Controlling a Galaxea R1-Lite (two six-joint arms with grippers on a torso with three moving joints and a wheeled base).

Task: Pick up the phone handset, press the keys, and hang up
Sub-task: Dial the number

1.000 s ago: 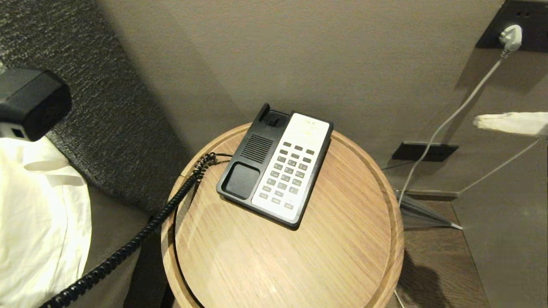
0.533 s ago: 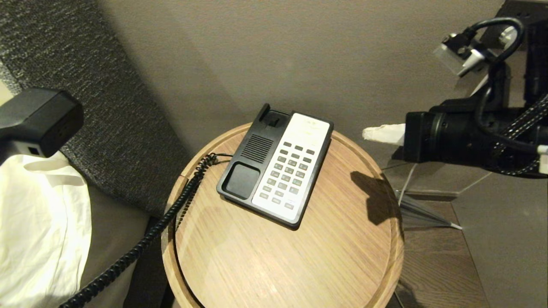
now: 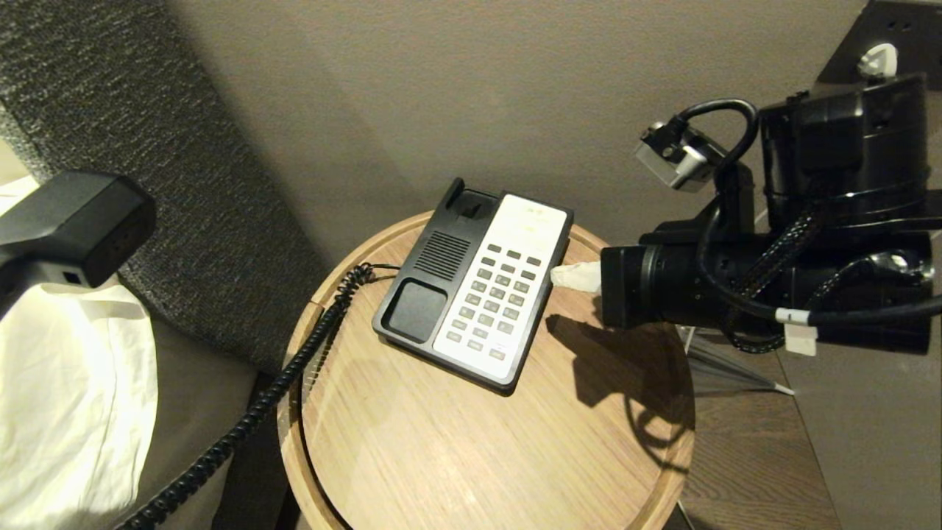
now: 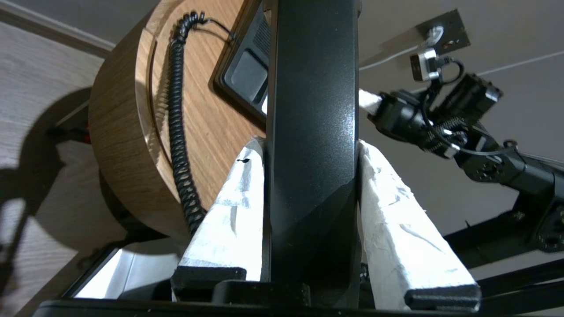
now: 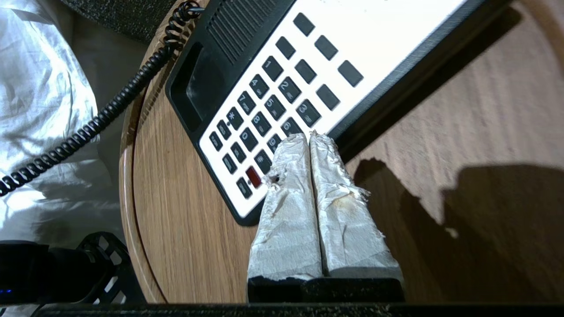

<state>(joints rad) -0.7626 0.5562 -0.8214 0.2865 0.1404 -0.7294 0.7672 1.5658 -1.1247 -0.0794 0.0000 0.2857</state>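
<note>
The black phone handset [image 3: 73, 224] [image 4: 310, 110] hangs in the air at the far left, off the table, with my left gripper [image 4: 310, 147] shut on its shaft between white-wrapped fingers [image 4: 229, 211]. Its coiled cord [image 3: 294, 364] [image 4: 178, 132] runs down off the table edge. The phone base [image 3: 478, 283] [image 5: 282, 83] lies on the round wooden table [image 3: 589, 442], its cradle empty, its grey keys [image 3: 497, 298] on a white panel. My right gripper [image 3: 563, 274] [image 5: 309, 137] is shut and empty, its tips just above the right edge of the keypad.
A dark textured headboard [image 3: 147, 147] and white bedding [image 3: 66, 383] lie to the left. A beige wall stands behind, with a socket plate and white plug [image 3: 879, 59] at the upper right. A dark wooden floor [image 3: 751, 456] lies to the right of the table.
My right arm has swung in from the right edge to the phone's keypad, casting a shadow on the table. The handset in my left gripper has drifted slightly down and right.
</note>
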